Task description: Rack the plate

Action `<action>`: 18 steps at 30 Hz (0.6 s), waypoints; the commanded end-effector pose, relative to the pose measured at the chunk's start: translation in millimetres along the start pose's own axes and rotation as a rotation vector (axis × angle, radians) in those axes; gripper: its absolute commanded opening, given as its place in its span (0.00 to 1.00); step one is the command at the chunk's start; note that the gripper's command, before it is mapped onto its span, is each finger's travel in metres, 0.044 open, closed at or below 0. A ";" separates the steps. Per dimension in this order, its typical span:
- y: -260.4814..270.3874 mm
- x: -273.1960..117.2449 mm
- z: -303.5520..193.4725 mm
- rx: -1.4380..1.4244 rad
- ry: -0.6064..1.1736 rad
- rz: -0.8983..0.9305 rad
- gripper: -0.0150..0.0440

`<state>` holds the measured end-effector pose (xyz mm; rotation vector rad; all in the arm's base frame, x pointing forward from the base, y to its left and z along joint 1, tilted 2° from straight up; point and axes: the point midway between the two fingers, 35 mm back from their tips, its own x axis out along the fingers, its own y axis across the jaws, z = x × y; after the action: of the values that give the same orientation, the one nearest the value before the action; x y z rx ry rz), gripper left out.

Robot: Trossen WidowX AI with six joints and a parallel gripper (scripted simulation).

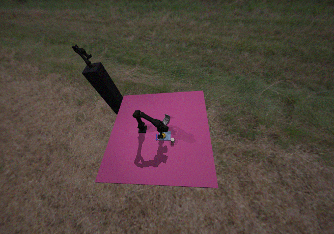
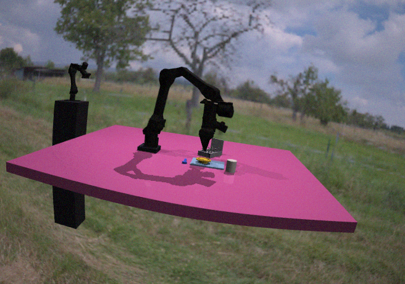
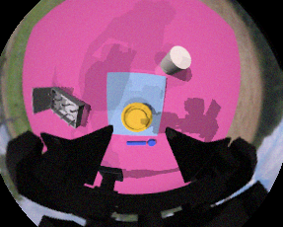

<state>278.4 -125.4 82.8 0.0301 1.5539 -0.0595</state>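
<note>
A yellow plate (image 2: 204, 160) (image 3: 136, 117) lies flat on the light blue mat (image 2: 217, 165) (image 3: 119, 84). In the top view the arm partly covers the plate (image 1: 164, 135). The grey dish rack (image 1: 165, 120) (image 2: 208, 154) (image 3: 68, 108) stands beside the mat, with a tall panel at one end and several small rails inside. My gripper (image 2: 205, 150) (image 3: 140, 128) is open and empty, pointing down above the plate; in the wrist view the plate shows just beyond the gap between the fingertips.
A whitish cylinder (image 1: 172, 140) (image 2: 231, 166) (image 3: 177, 59) stands near the mat's corner, away from the rack. A small blue spoon-like object (image 1: 156, 137) (image 2: 184, 161) (image 3: 141, 142) lies beside the mat on the pink table (image 1: 184, 165) (image 2: 243, 197) (image 3: 207, 64). A second arm stands on a black pillar (image 1: 103, 86) (image 2: 70, 120) behind the table.
</note>
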 end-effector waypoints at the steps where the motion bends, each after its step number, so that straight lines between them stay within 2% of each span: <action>1: 2.9 3.5 -2.0 0.007 0.021 0.000 0.93; 18: 2.5 30.9 -1.2 0.007 0.021 0.000 0.93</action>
<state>278.7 -123.3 59.0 0.0341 1.5700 -0.0600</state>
